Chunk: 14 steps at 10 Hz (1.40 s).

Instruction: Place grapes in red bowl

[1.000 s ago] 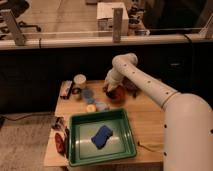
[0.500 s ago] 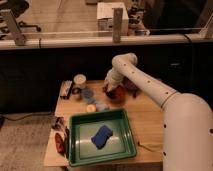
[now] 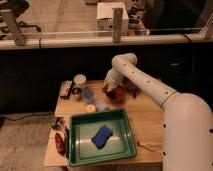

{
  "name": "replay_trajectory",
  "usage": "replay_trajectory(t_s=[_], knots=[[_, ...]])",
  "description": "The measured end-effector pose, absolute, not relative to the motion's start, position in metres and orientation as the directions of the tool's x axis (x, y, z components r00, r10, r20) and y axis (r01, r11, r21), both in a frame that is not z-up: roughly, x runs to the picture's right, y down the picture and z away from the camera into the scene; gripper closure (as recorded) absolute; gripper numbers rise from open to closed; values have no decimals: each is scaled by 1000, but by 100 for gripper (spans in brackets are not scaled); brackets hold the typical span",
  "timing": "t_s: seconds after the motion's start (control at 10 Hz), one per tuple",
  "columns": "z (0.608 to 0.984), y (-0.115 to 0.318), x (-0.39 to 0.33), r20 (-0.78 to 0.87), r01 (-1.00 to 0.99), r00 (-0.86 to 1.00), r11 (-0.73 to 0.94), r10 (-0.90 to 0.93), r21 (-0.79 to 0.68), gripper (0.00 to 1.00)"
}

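Observation:
The red bowl [image 3: 119, 94] is a small dark-red round bowl at the back of the wooden table [image 3: 145, 120]. My gripper [image 3: 108, 90] hangs at the bowl's left rim, at the end of the white arm that reaches in from the right. The arm covers part of the bowl. I cannot make out the grapes; they are hidden at the gripper or the bowl.
A green tray [image 3: 73, 140] with a blue sponge [image 3: 101, 136] fills the table's front. Two pale blue lids [image 3: 88, 95] and a small yellow thing [image 3: 90, 108] lie left of the bowl. A white cup [image 3: 79, 80] stands at the back left. Red items [image 3: 60, 142] lie at the left edge.

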<state>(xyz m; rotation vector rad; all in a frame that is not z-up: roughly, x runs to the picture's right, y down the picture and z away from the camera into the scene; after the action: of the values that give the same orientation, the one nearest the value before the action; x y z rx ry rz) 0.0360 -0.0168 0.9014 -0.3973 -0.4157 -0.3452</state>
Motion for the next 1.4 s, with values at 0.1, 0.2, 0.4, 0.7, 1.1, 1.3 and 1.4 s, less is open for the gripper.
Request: replay_trajectory(t_s=[0.1, 0.2, 0.4, 0.7, 1.1, 1.3, 1.4], knots=[[901, -17, 36, 452, 401, 859, 866, -241, -299, 77], [901, -16, 36, 453, 402, 858, 865, -242, -299, 77], [902, -16, 35, 455, 404, 857, 864, -243, -299, 77], [901, -16, 35, 459, 408, 853, 864, -247, -295, 77], [901, -16, 34, 462, 413, 851, 862, -250, -294, 82], [901, -16, 33, 464, 416, 849, 861, -253, -292, 82], [901, -16, 33, 465, 417, 848, 861, -254, -290, 82]])
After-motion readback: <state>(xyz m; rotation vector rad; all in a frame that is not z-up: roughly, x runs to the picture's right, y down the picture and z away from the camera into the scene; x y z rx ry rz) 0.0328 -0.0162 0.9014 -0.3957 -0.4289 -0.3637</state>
